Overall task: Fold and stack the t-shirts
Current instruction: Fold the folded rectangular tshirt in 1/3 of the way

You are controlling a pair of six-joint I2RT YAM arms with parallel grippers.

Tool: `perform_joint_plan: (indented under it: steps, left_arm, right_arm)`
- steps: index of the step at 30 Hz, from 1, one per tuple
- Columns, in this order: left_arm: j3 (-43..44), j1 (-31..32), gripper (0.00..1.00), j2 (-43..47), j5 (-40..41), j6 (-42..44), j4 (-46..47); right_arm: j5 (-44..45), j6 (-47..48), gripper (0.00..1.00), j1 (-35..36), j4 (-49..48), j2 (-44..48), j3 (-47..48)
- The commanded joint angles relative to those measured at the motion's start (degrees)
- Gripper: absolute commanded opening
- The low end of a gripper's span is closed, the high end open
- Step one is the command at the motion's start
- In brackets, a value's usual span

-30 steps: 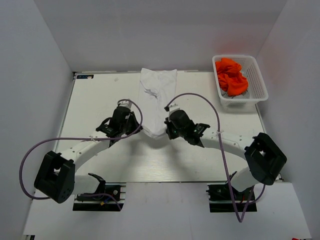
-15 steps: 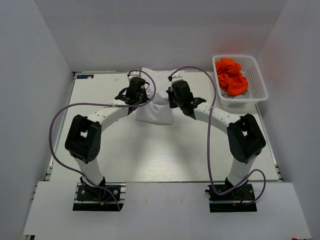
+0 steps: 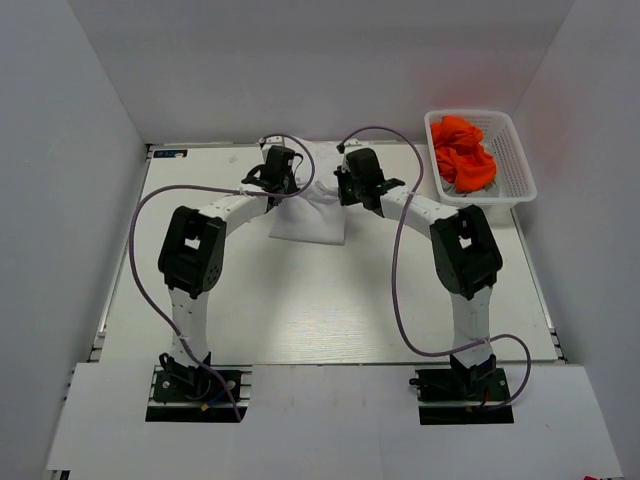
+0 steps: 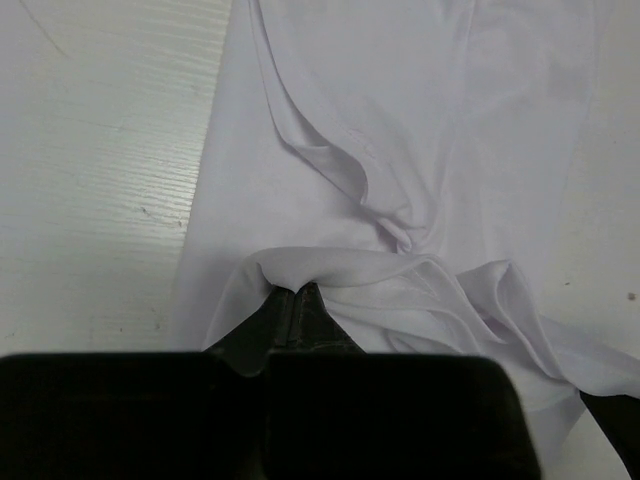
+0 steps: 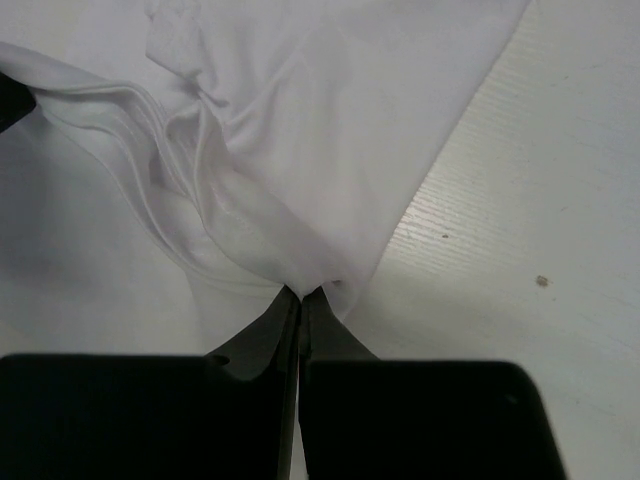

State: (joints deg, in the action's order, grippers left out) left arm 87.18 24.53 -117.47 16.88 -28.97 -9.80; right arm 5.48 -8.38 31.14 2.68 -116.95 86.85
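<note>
The white t-shirt (image 3: 310, 215) lies at the far middle of the table, doubled over on itself between the two arms. My left gripper (image 3: 284, 178) is shut on the shirt's left edge; in the left wrist view its jaws (image 4: 295, 292) pinch a bunched fold of white cloth (image 4: 400, 150). My right gripper (image 3: 348, 182) is shut on the shirt's right edge; in the right wrist view its jaws (image 5: 301, 294) pinch the white cloth (image 5: 300, 130) to a point. The orange t-shirts (image 3: 462, 152) lie crumpled in the basket.
The white lattice basket (image 3: 512, 160) stands at the far right corner. Purple cables loop over both arms. The back wall is just behind the shirt. Bare table (image 3: 320, 300) lies in front of the shirt.
Both grippers have carried the shirt's near edge away from me toward the far edge, folding the shirt over itself. Both arms are now stretched far out.
</note>
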Motion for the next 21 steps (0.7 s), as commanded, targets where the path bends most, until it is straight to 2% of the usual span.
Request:
perform_joint_plan:
  steps: [1, 4, 5, 6, 7, 8, 9, 10, 11, 12, 14, 16, 21]
  left_arm:
    - [3.09, -0.19, 0.00, -0.39, -0.71, 0.06, -0.30]
    - [3.09, -1.24, 0.00, -1.01, -0.71, -0.47, 0.93]
    - [3.09, -1.24, 0.03, -1.53, -0.71, -0.99, 1.62]
    - [3.09, -1.24, 0.14, -1.53, -1.41, -1.00, 2.24]
    - [3.09, -1.24, 0.32, -2.06, -2.02, -1.00, 2.24]
    - [3.09, -1.77, 0.71, -2.06, -2.03, -0.48, 2.85]
    - [3.70, -1.77, 0.83, -2.06, -1.42, -0.47, 2.86]
    - [4.49, -1.77, 0.86, -2.06, -0.81, -0.99, 1.73]
    - [5.45, -1.77, 0.96, -2.06, -0.10, -1.00, 0.76]
    - [5.46, -2.29, 1.00, -1.28, 0.69, -1.70, -0.29]
    - [5.29, -2.30, 1.00, -0.22, 1.40, -1.70, -2.76]
    - [3.28, -2.30, 1.00, 2.49, 0.26, -2.32, -3.38]
    - [-9.99, -2.30, 1.00, 10.14, -3.08, -3.11, -3.39]
  right_arm:
    - [-2.31, -0.05, 0.00, -1.51, -0.04, -1.88, 4.55]
    - [-2.92, -0.49, 0.00, -2.30, 0.31, -4.43, 6.58]
    - [-3.01, -0.58, 0.00, -2.39, 0.22, -5.13, 6.75]
    - [-2.14, -1.54, 0.08, -2.74, 0.31, -5.74, 7.45]
    - [-2.22, -1.81, 0.26, -3.18, 0.22, -6.01, 7.63]
    - [-2.22, -2.07, 0.49, -3.53, -0.04, -6.45, 7.72]
    - [-2.31, -2.34, 0.90, -3.89, -0.74, -6.80, 7.90]
    - [-2.57, -1.64, 0.90, -4.06, -1.00, -7.07, 8.07]
    - [-2.75, -1.29, 0.90, -4.33, -0.66, -6.98, 8.25]
    - [-2.58, -1.29, 0.90, -4.33, 0.21, -6.98, 9.03]
    - [-3.89, -1.20, 0.90, -4.50, 0.84, -5.32, 8.34]
    - [-4.68, -1.37, 0.90, -4.42, -0.73, -1.56, 3.34]
    - [-13.38, -6.11, 0.90, -4.24, -4.87, 7.69, -12.39]
